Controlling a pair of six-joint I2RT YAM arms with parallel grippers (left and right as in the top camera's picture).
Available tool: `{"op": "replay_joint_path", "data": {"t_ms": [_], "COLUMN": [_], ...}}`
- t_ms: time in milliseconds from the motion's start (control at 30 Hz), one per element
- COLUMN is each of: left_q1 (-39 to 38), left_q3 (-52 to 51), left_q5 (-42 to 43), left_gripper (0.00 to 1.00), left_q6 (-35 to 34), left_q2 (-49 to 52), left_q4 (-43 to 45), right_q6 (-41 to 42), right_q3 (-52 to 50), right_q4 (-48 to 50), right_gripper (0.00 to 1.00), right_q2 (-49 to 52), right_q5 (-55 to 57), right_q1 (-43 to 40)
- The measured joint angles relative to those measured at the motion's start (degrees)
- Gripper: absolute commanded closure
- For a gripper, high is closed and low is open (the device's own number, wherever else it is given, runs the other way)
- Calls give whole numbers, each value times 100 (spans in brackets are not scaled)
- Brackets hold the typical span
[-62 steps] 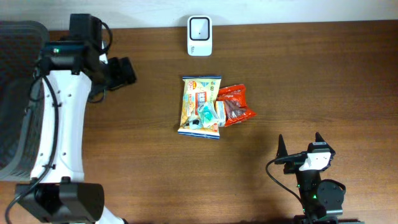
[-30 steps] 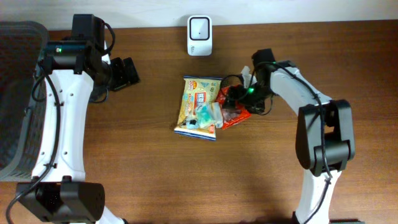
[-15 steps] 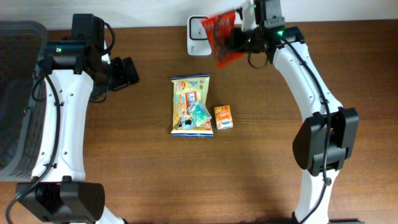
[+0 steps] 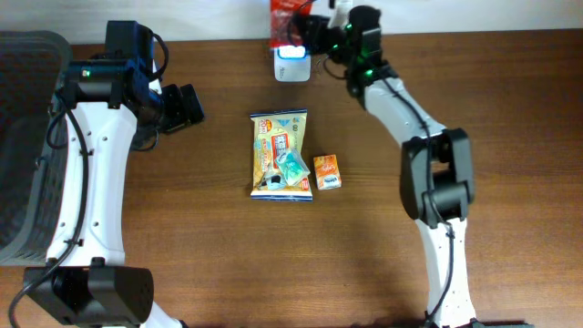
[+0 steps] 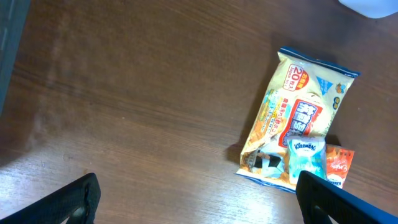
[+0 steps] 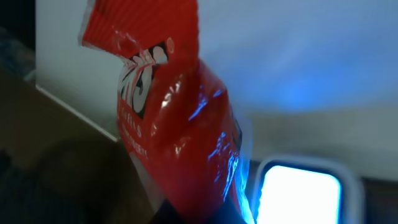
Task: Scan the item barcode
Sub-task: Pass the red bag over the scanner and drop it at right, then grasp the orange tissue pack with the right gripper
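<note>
Brown wood-grain counter (image 4: pixel 510 137) carries everything, with a dark mesh basket (image 4: pixel 23 137) at its left edge. The left arm (image 4: pixel 91 182) rises along that side, elbow high, its pincer (image 4: pixel 182 105) spread wide above bare wood. The right arm (image 4: pixel 392 105) stretches from the near edge to the far rim, its pincer (image 4: pixel 308 29) clamped on a red snack packet (image 4: pixel 284 16) held over the lit white barcode scanner (image 4: pixel 291 62). Mid-counter lie a yellow printed pouch (image 4: pixel 278 146), a small Kleenex tissue pack (image 4: pixel 293 167) on it, and an orange box (image 4: pixel 327 171) just beside.
</note>
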Motion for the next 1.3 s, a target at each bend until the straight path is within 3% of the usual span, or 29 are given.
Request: {"op": "replay_joint_path", "data": {"t_ms": [33, 133, 233, 300, 367, 400, 433, 467, 500, 567, 667, 767, 833, 900, 933, 1067, 1100, 1167, 1300], "left_q1": [0, 0, 0, 0, 0, 0, 0, 0, 0, 0, 0, 0, 0, 0, 0, 0, 0, 0, 0], "left_q3": [2, 0, 2, 2, 2, 2, 2, 2, 2, 2, 2, 0, 2, 2, 2, 2, 2, 2, 2], "left_q5": [0, 0, -2, -2, -2, 0, 0, 0, -2, -2, 0, 0, -2, 0, -2, 0, -2, 0, 0], "left_gripper": [1, 1, 1, 1, 1, 1, 1, 1, 1, 1, 1, 1, 1, 1, 1, 1, 1, 1, 1], "left_q6": [0, 0, 0, 0, 0, 0, 0, 0, 0, 0, 0, 0, -2, 0, 0, 0, 0, 0, 0], "left_q2": [0, 0, 0, 0, 0, 0, 0, 0, 0, 0, 0, 0, 0, 0, 0, 0, 0, 0, 0], "left_q4": [11, -4, 9, 2, 2, 2, 2, 2, 2, 2, 2, 17, -7, 4, 17, 0, 4, 2, 0], "right_q6": [11, 13, -732, -1416, -1694, -1746, -1818, -1867, -1864, -1897, -1784, -1685, -2468, -3539, -3928, -4205, -4015, -3552, -3180], "right_q3": [-11, 48, 127, 59, -48, -68, -74, -90, -127, -131, -131, -81, 28, -15, -24, -603, -881, -1558, -2420], "right_q4": [-339, -2651, -4612, -5241, -5276, -5278, -5298, -5324, -5366, -5436, -5458, -6122, -7855, -9322, -9656, -9416, -9036, -8446, -7563], "right_gripper": [96, 96, 96, 96, 94, 69, 31, 10, 1, 1, 1, 1, 1, 2, 2, 36, 39, 41, 50], "right_q2": [-212, -1202, -1646, -1554, -1462, -1405, -1261, -1102, -957, -925, -979, -1464, -1585, -1580, -1580, -1576, -1604, -1598, -1591], "right_q5": [2, 551, 1078, 1163, 1202, 1259, 1408, 1497, 1574, 1416, 0, -3032, -3965, -3263, -2334, 42, 498, 1056, 1338], "right_q1": [-223, -1329, -3169, -4157, -4944, -5141, -5383, -5541, -5724, -5888, -6000, -5646, -4953, -3923, -3112, -402, 66, 627, 879]}}
